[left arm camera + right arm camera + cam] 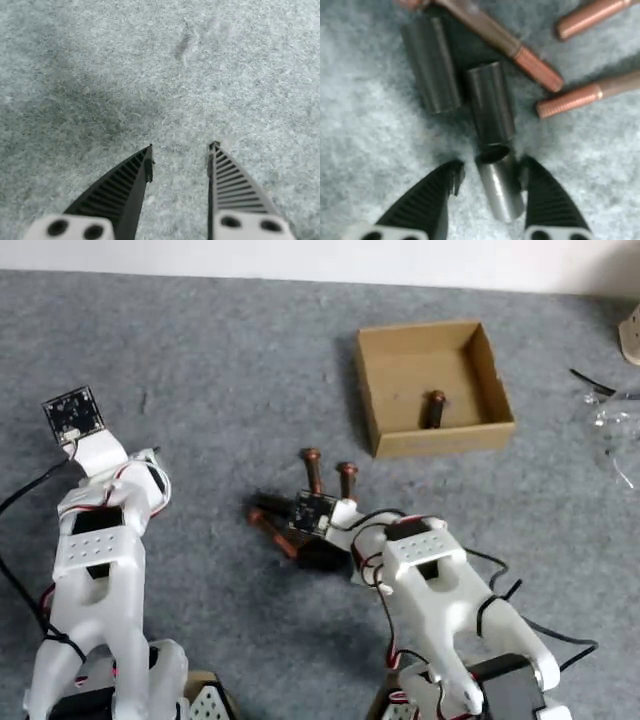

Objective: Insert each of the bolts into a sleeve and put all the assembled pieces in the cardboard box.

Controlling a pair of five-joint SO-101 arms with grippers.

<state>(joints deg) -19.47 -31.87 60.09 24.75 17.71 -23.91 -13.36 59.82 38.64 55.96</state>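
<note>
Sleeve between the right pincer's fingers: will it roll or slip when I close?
The sleeve is a smooth round tube on its side, so it may roll if touched on one side first; the fuzzy mat should damp that. Its shiny wall could slip from the right pincer. It looks like rigid metal, unlikely to crush.

1. A grey, felt-like fibrous mat (200, 370) covers the tabletop, its nap mottled in lighter and darker patches.
2. Along the far edge runs a pale white strip (300, 258), possibly a wall; too little of it shows to tell.
3. At the right edge lies a tangle of thin black wires and clear plastic (605, 410), near a tan wooden piece (631, 335) cut off by the frame.
4. The light is soft and even, with faint blurred shadows on the mat.
</note>
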